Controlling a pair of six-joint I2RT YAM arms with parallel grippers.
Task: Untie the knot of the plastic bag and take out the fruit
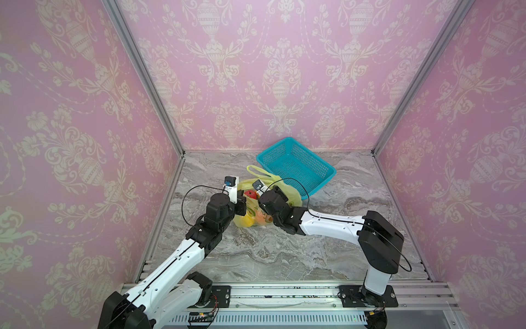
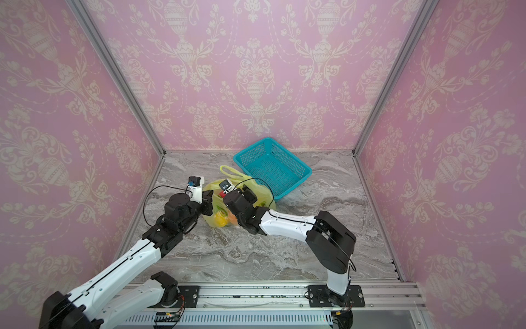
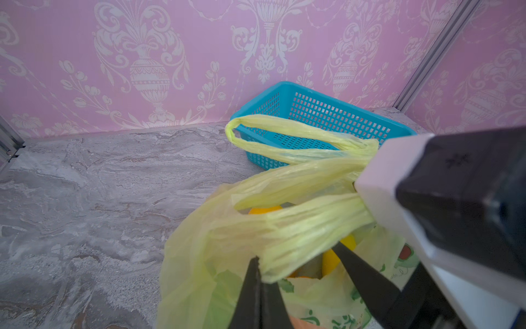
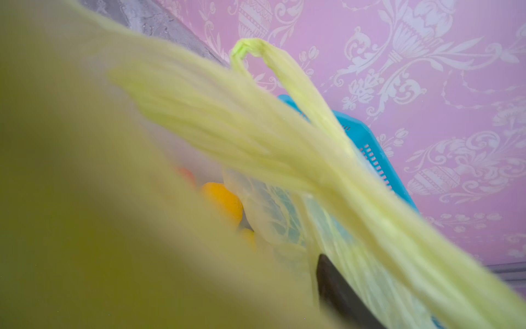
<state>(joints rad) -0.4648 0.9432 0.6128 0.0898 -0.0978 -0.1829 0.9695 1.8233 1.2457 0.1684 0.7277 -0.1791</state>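
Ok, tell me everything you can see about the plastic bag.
The plastic bag is thin, translucent yellow-green film with green print, crumpled on the marble table beside the teal basket. One handle loop sticks out toward the basket. Yellow, orange and red fruit show inside. The fingers of the left gripper are shut on its edge; the right gripper reaches into its mouth.

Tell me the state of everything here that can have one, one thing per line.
plastic bag: mouth open.
knot: none visible; handle loop lies loose.
fruit: inside the bag.
basket: upright, empty.
left gripper: shut on the bag's plastic.
right gripper: at the bag's mouth, about half open.
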